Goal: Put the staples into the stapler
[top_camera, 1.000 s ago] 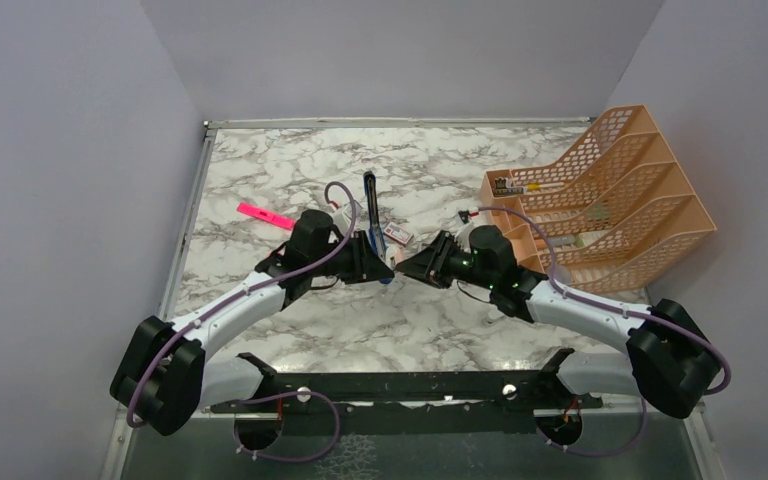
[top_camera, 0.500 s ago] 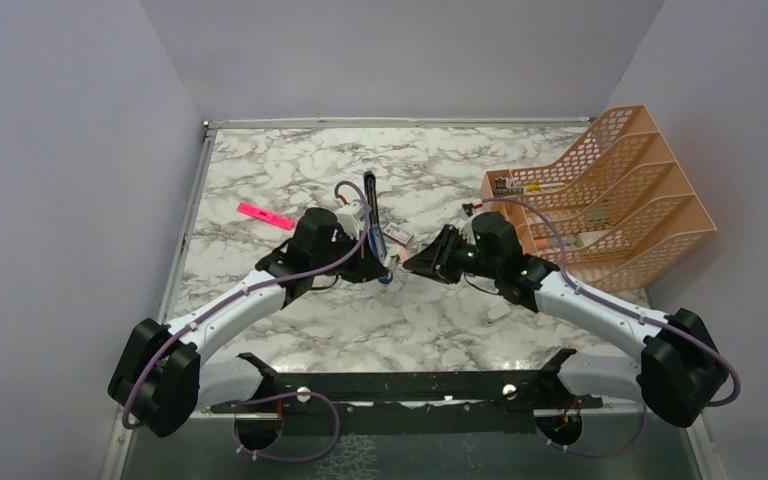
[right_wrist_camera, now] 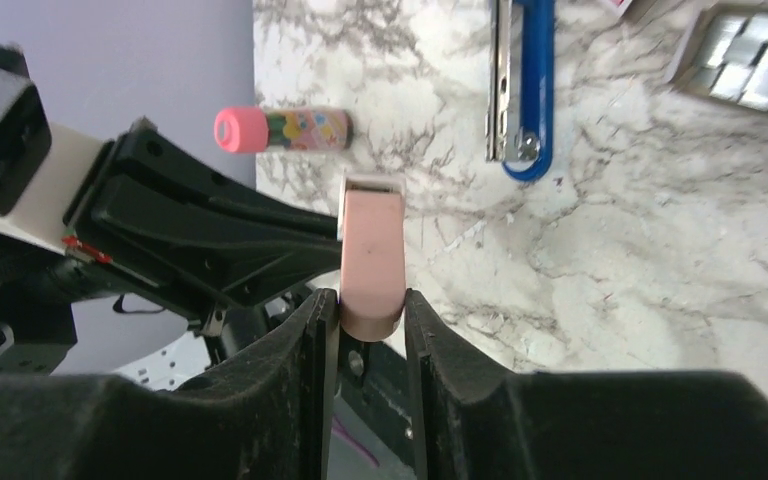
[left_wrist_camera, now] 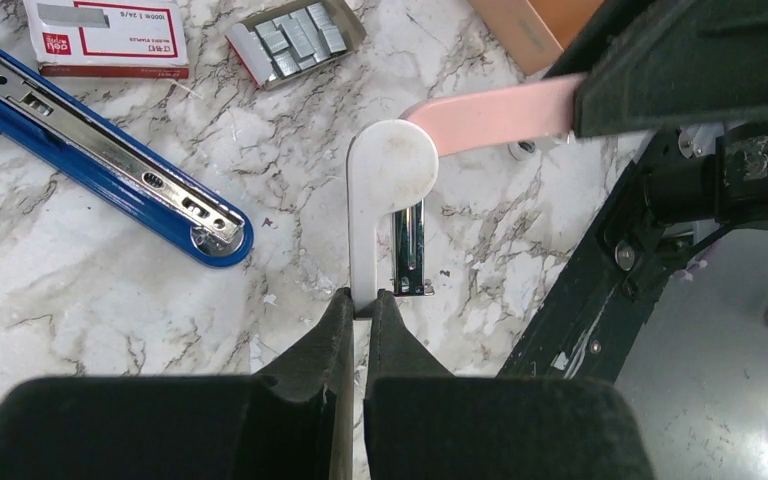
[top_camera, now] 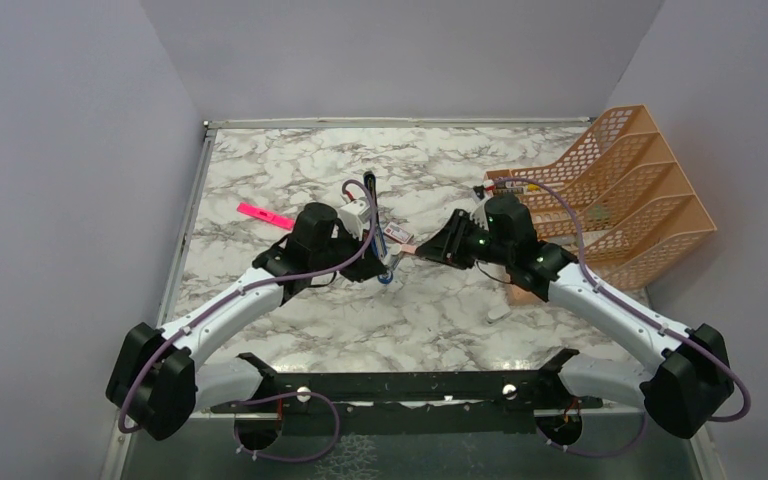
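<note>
The blue stapler lies open on the marble with its silver rail up; it also shows in the right wrist view and the top view. Grey staples sit in an open tray beside the red-and-white box. My left gripper is shut on a flat white piece with a small metal strip beside it. My right gripper is shut on a pink eraser-like piece, which meets the white piece's round end. Both are held above the table, near the stapler's end.
A pink marker lies at the left. An orange mesh file rack stands at the right. The black base bar runs along the near edge.
My right arm has swung back and to the right, drawing its gripper away from the left one; the pink piece now shows between them. My left gripper has shifted slightly.
</note>
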You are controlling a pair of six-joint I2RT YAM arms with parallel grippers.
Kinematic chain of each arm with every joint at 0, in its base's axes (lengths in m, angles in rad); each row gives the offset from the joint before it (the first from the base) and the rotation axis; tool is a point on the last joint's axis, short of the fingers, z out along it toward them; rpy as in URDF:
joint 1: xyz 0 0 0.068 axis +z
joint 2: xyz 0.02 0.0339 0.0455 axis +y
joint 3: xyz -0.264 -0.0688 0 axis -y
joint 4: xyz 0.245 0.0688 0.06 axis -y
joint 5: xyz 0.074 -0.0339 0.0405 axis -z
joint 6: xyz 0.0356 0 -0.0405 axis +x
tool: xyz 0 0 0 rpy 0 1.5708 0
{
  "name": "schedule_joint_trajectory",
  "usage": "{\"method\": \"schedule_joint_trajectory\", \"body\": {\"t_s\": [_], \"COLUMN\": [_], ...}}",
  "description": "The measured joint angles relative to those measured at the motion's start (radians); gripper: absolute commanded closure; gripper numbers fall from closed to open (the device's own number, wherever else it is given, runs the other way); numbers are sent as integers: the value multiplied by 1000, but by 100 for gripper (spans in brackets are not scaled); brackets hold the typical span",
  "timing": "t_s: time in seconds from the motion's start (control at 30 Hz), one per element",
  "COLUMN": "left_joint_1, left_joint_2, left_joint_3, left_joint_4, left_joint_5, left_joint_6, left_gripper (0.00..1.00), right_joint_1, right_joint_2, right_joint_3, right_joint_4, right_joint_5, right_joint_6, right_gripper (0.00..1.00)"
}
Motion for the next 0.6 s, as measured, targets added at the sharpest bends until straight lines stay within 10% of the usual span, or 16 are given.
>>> {"method": "schedule_joint_trajectory", "body": {"t_s": [0.6], "left_joint_1": [3], "left_joint_2": [-5], "left_joint_3": [13], "left_joint_4": [-4], "left_joint_5": [31], "left_joint_6": [-68], "left_gripper": [100], "right_joint_1": [-18], "right_joint_2": [-7], "right_joint_3": [-46], "right_joint_4": [90], "right_joint_5": [13], "right_joint_6": [-18], "right_gripper": [16]}}
